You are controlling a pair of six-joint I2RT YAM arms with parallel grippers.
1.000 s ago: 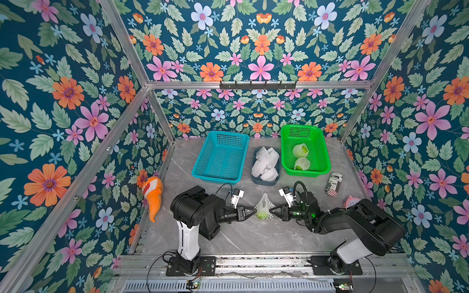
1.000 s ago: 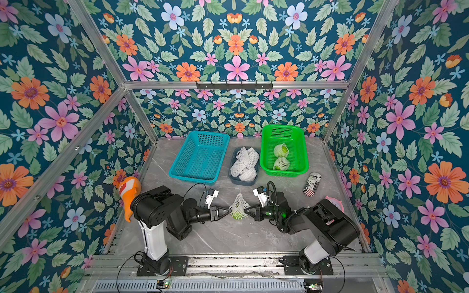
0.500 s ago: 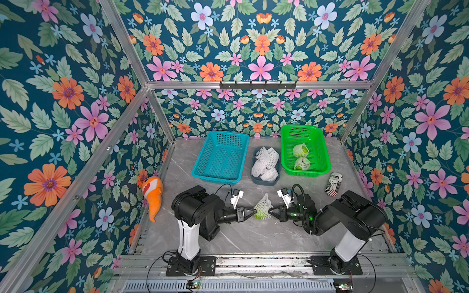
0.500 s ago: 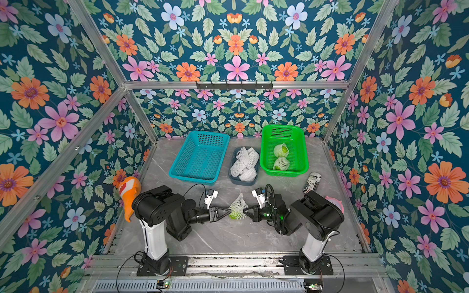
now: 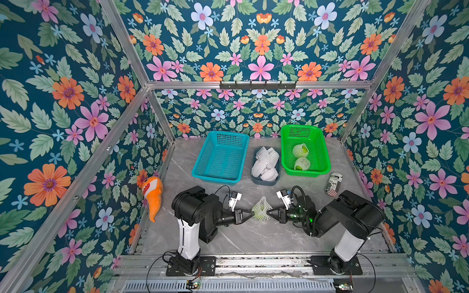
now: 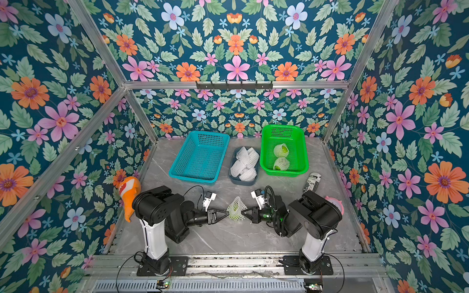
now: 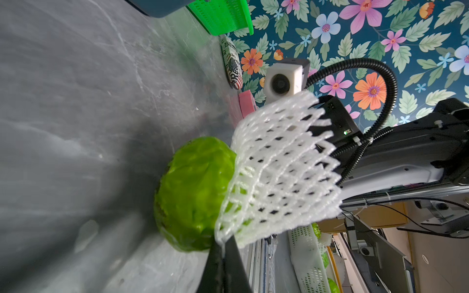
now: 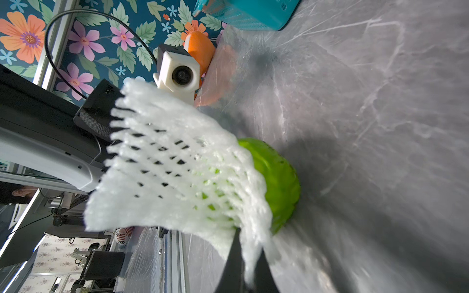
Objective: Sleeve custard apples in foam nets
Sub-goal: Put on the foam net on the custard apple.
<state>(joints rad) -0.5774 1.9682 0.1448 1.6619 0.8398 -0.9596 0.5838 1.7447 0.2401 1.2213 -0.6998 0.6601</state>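
Custard apple lies between left hand and right hand, both gripping foam net.

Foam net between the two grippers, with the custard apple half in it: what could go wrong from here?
1. The left gripper and right gripper each pinch only a thin edge of the foam net; pulling harder might tear it or let it slip free.
2. The custard apple is only partly covered and sits on the table; it could roll out of the open end.
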